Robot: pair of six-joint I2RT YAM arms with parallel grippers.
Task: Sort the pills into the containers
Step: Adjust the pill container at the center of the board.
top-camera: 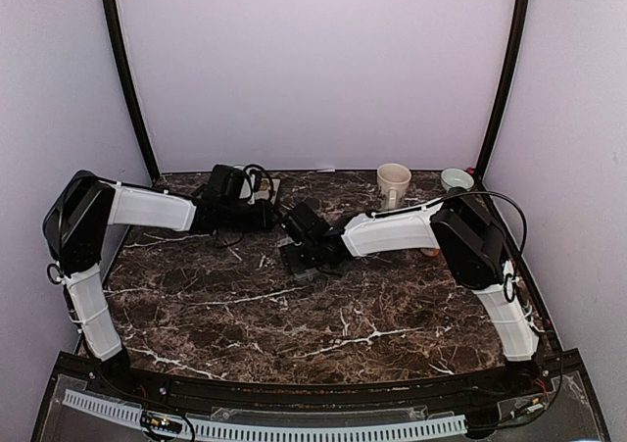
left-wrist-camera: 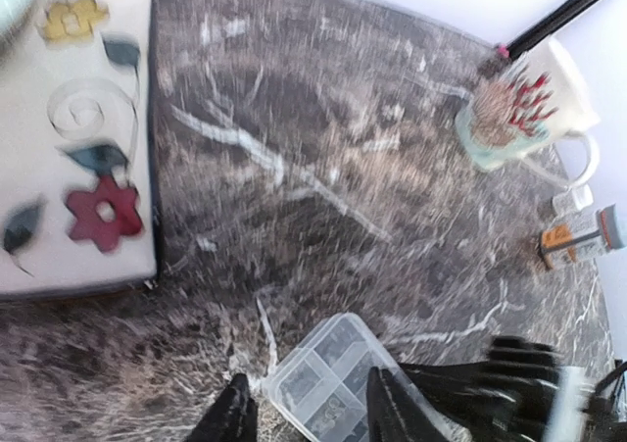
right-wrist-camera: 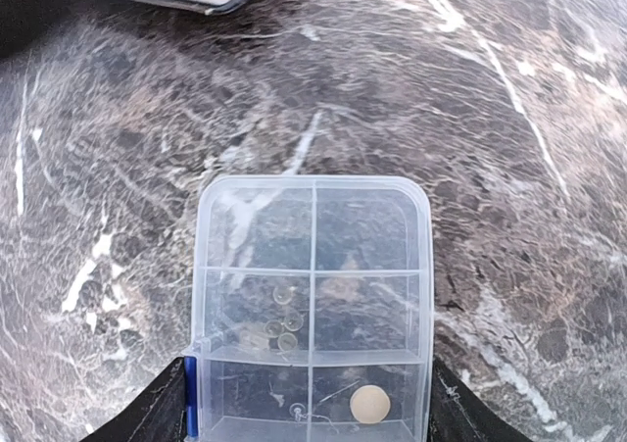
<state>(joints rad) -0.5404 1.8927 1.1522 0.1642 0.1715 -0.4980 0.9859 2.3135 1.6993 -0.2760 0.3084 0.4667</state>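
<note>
The clear pill organizer [right-wrist-camera: 313,256] lies on the marble table [top-camera: 294,315] at its middle. The lid is open or out of sight. One cell holds a round tan pill [right-wrist-camera: 370,404]. Another holds several small clear pills [right-wrist-camera: 284,322]. My right gripper [right-wrist-camera: 312,420] has a finger against each long side of the box and is shut on it. My left gripper [left-wrist-camera: 312,415] is open just above the box's far corner [left-wrist-camera: 318,373], and its view is blurred. In the top view both grippers, left [top-camera: 277,217] and right [top-camera: 300,254], meet at the table's centre.
A white tile with painted flowers [left-wrist-camera: 78,138] lies at the back left. A patterned white mug [left-wrist-camera: 529,109], a small white bottle [left-wrist-camera: 571,202] and an orange pill bottle [left-wrist-camera: 578,241] stand at the back right. A teal cup [top-camera: 457,179] stands beside the mug [top-camera: 394,182].
</note>
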